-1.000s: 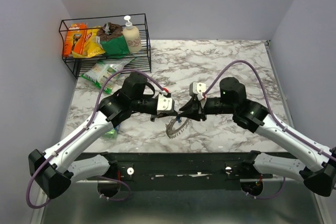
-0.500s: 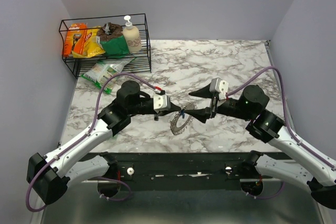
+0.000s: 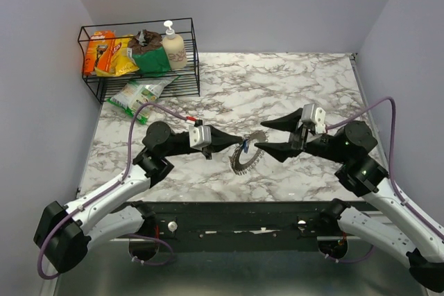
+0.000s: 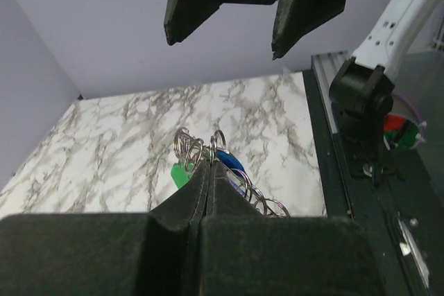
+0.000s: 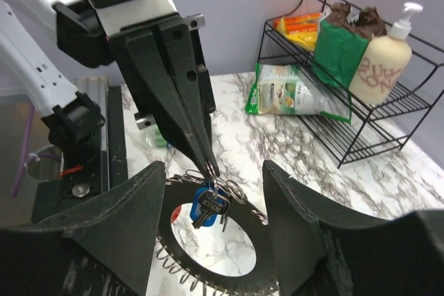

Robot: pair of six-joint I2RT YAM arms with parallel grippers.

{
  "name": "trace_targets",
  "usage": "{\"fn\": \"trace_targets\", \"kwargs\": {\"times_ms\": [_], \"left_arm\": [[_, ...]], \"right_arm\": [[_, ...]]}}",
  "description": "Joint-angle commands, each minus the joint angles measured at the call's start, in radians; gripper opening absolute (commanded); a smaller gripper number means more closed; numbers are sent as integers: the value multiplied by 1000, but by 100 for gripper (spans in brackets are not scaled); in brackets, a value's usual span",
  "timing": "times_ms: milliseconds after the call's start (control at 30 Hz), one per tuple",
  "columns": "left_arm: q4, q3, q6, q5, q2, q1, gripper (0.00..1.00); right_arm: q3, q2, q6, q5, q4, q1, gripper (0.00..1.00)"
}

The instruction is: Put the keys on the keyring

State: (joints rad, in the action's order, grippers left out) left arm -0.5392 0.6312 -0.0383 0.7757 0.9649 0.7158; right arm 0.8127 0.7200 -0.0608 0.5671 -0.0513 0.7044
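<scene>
My left gripper point(image 3: 239, 141) is shut on the small split rings at the rim of the keyring point(image 3: 248, 155), a large toothed grey ring that it holds tilted well above the marble. A blue-headed key and a black-headed key point(image 5: 210, 204) hang at the pinch. The left wrist view shows the shut fingers point(image 4: 209, 166), the blue head point(image 4: 230, 161) and a green head point(image 4: 180, 174). My right gripper point(image 3: 264, 136) is open and empty, its fingers either side of the left fingertips, apart from the ring point(image 5: 182, 273).
A black wire rack point(image 3: 141, 60) with snack packs and a soap bottle stands at the back left. A green-white packet point(image 3: 139, 93) lies in front of it. A small green item point(image 5: 158, 141) lies beside the left arm.
My right gripper has opened, let go of the bunch and drawn back to the right. My left gripper has stayed shut and carried the ring a little to the right.
</scene>
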Motion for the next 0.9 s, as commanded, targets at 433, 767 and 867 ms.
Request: {"fn": "trace_targets", "kwargs": {"times_ms": [433, 767, 867], "left_arm": [[-1002, -73, 529, -13, 202, 2, 0], [-932, -65, 477, 16, 183, 2, 0], [-895, -67, 456, 25, 170, 4, 0]], "right_arm": [[5, 7, 124, 148, -136, -25, 66], [10, 47, 121, 134, -130, -25, 50], [5, 55, 116, 107, -125, -25, 45]]}}
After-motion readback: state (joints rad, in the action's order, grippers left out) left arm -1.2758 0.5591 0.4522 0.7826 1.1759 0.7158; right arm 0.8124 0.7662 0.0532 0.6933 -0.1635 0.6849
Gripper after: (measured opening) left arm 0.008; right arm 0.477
